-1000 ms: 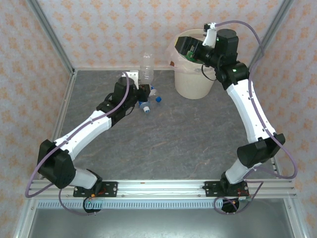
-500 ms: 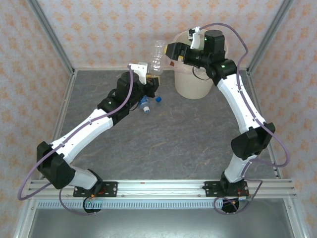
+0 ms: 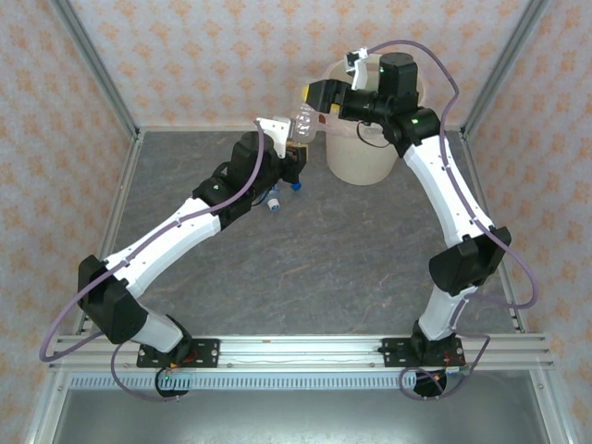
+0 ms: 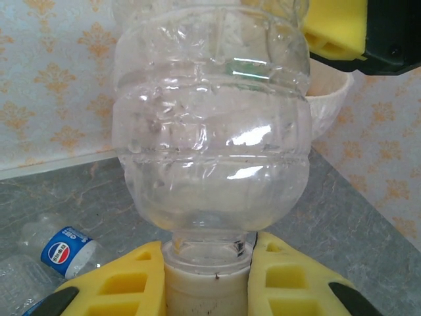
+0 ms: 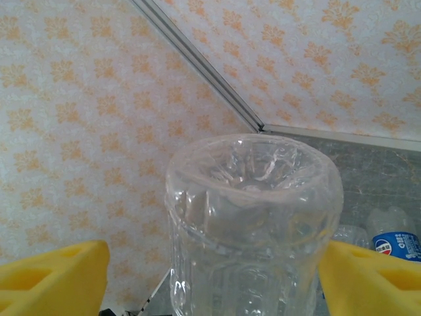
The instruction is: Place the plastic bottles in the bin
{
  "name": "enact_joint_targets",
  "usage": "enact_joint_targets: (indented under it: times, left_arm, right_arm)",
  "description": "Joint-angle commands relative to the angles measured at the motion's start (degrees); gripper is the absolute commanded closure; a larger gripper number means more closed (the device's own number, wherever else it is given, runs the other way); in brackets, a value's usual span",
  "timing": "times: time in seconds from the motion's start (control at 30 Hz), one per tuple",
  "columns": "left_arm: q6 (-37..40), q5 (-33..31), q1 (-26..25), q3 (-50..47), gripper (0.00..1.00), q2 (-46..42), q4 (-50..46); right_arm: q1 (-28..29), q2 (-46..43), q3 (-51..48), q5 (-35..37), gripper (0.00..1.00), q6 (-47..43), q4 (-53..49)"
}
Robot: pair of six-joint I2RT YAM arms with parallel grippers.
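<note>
Handover of a bottle beside the bin. The clear plastic bottle [image 3: 305, 121] is in the air, off the table [image 3: 333, 250], just left of the bin [image 3: 363, 159] and close to its rim but not over the opening. It is held base-up, tilted toward the bin. The left gripper [image 3: 292, 141] is clamped on its neck; in the left wrist view the neck sits tight between the two yellow pads [image 4: 128, 283]. The right gripper [image 3: 320, 96] reaches out from the bin side with its fingers apart. In the right wrist view they flank the bottle's base with a visible gap on the left side, so no second grip is made yet. A few loose bottles [image 3: 276, 198], one with a blue label, lie on the table below the left arm. Compared with a second ago, the bottle has moved from an upright hold above that pile up and right to the bin's edge. Over the same interval the right gripper has swung from above the bin's opening leftward to meet the bottle, and its fingers have narrowed somewhat. This suggests a transfer between arms rather than a direct drop. The bottle is not yet in the bin, and the task is judged unfinished while bottles remain on the table.
</note>
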Motion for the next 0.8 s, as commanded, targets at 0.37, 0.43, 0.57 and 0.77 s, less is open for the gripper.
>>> enact_joint_targets:
  times: [0.37, 0.43, 0.57, 0.77]
  left_arm:
    - [3.4, -0.8, -2.3, 2.8, 0.84, 0.5, -0.9]
    - [3.4, -1.2, -2.2, 2.3, 0.85, 0.0, -0.8]
    - [3.4, -2.0, -2.3, 1.1, 0.85, -1.1, -0.4]
    - [3.3, -2.8, -2.3, 0.2, 0.85, -1.9, -0.2]
  right_arm:
    - [0.8, 2.0, 2.8, 1.2, 0.12, 0.4, -2.9]
    - [0.7, 2.2, 2.8, 1.7, 0.12, 0.7, -2.8]
    - [0.7, 2.3, 3.0, 3.5, 0.11, 1.5, -2.6]
    - [0.8, 3.1, 3.9, 4.5, 0.12, 2.5, -2.4]
